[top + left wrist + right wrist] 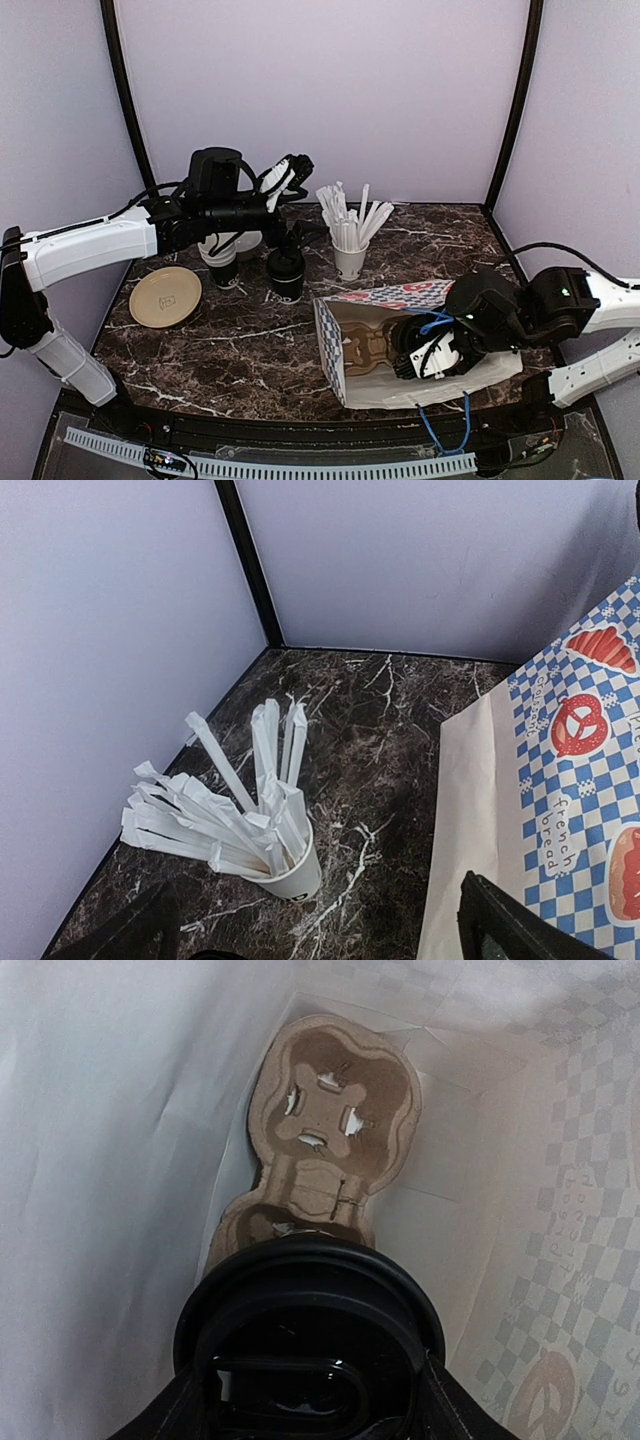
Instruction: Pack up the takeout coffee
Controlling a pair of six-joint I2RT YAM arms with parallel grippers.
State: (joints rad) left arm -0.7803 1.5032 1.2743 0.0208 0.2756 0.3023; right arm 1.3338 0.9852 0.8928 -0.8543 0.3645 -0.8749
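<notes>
Where it shows, takeout coffee (310, 1332) black, round-lidded.

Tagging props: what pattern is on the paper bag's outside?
Blue-and-white checks with red pretzel pictures on the paper bag, clearest in the left wrist view.

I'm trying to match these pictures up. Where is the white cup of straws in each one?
Top external: the straw cup stands at the back middle of the table, behind the paper bag.
Left wrist: the straw cup is low and left of middle, with the bag at the right edge.
Right wrist: not in it; this view looks inside the bag.
Shared landmark: the paper bag, seen in all three.
</notes>
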